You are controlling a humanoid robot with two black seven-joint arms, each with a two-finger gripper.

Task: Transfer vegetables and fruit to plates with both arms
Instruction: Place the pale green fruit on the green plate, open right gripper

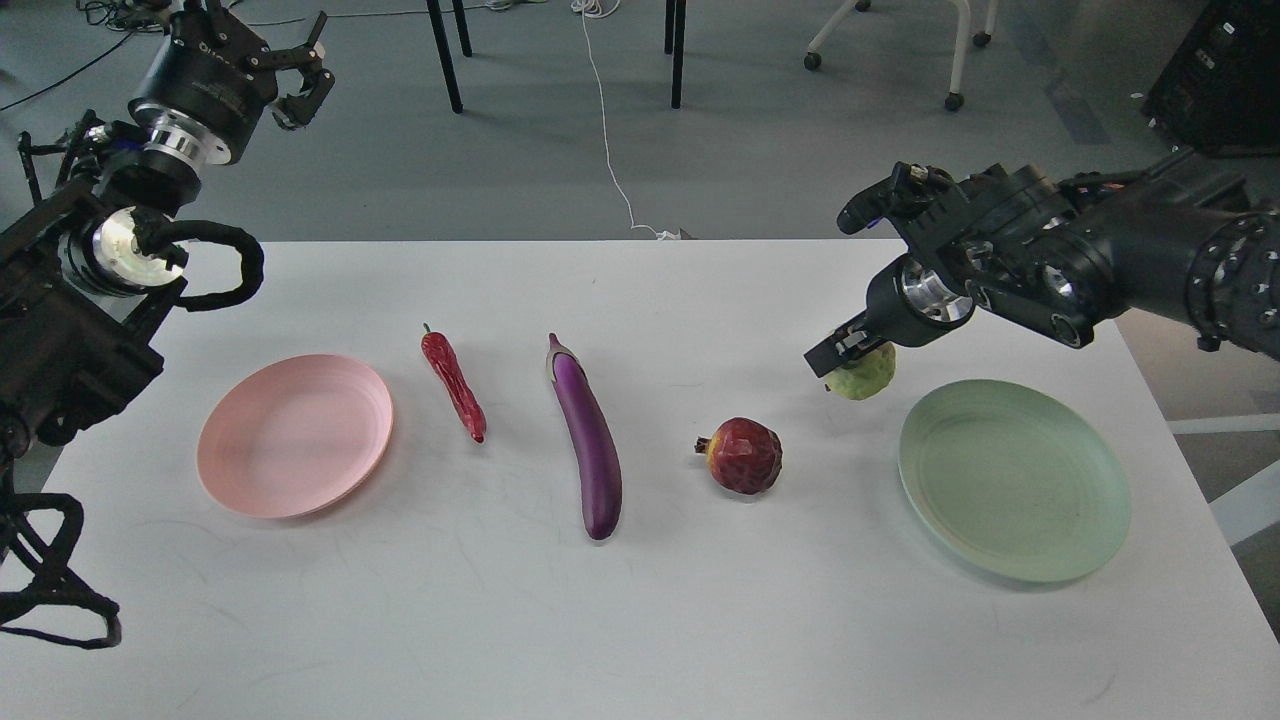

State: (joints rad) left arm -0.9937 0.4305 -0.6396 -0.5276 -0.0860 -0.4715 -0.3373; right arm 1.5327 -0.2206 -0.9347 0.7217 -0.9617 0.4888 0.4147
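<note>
A bumpy pale green round fruit (864, 376) sits toward the right side of a white table (640, 620), just left of a pale green plate (1014, 480). The right end effector (845, 352) is down at this fruit, its dark fingers over the fruit's top left; whether they are pressed onto it or only beside it cannot be told from this angle. The right arm (1100, 260) reaches in from the right edge, black with a silver wrist ring.

Left of the green fruit, and nearer the viewer, lies a dark red pomegranate (744, 456), its small crown pointing left. Further left a long purple eggplant (588, 438) lies lengthwise, pale stem cap at the far end. Beyond it is a slim wrinkled red chili pepper (455, 384), also lengthwise, and then an empty pink plate (295, 435) near the table's left side. None of these things touch each other.

The left end effector (300, 70) is raised high at the upper left, past the table's far edge, its fingers spread apart and holding nothing. Chair legs and a white cable show on the grey floor (760, 160) behind.
</note>
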